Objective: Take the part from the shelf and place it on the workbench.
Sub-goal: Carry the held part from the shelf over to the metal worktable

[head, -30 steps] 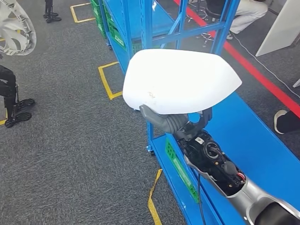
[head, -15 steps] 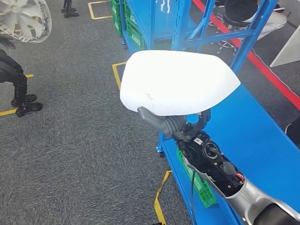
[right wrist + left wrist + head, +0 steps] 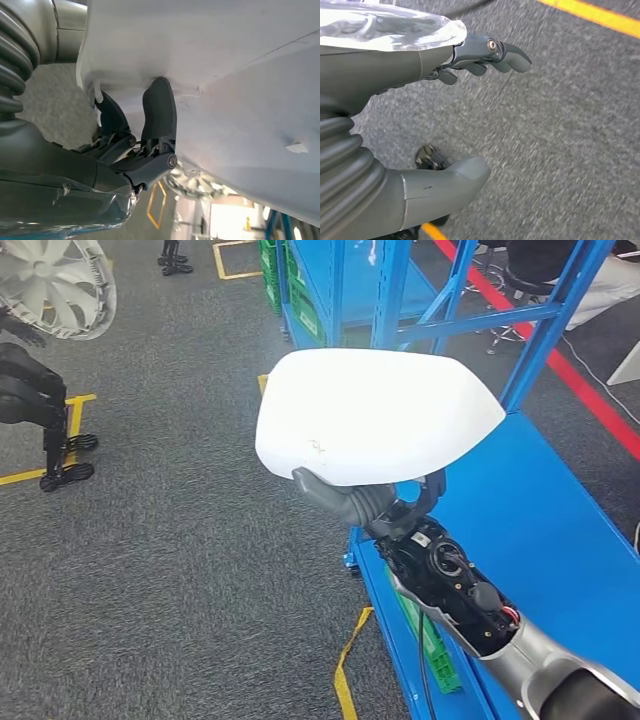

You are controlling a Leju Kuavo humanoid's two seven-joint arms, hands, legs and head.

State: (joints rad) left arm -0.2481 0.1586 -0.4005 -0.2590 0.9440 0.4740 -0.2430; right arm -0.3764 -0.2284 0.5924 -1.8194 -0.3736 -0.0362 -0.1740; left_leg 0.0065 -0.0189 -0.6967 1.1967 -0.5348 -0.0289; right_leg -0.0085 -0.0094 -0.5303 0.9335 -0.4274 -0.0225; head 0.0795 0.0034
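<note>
Part (image 3: 377, 410), a smooth white shell with a rounded end and a tapering end, sat on top of my right hand (image 3: 370, 505), held up in the air above the grey carpet floor (image 3: 166, 570) and the edge of the blue shelf (image 3: 528, 530). My thumb lay along its near underside in the head view, and in the right wrist view the dark fingers (image 3: 158, 107) pressed up against the pale underside of the part (image 3: 234, 100), so I read the hand (image 3: 124, 150) as clamped on it. The shell stretched well past the hand on both sides. My left hand (image 3: 433, 115) hung over the carpet with fingers (image 3: 501, 52) straight and apart from the thumb, holding nothing. Green crates (image 3: 302, 305) stood low in the shelf frame farther off, and yellow tape (image 3: 347, 670) marked the floor by the shelf's corner.
</note>
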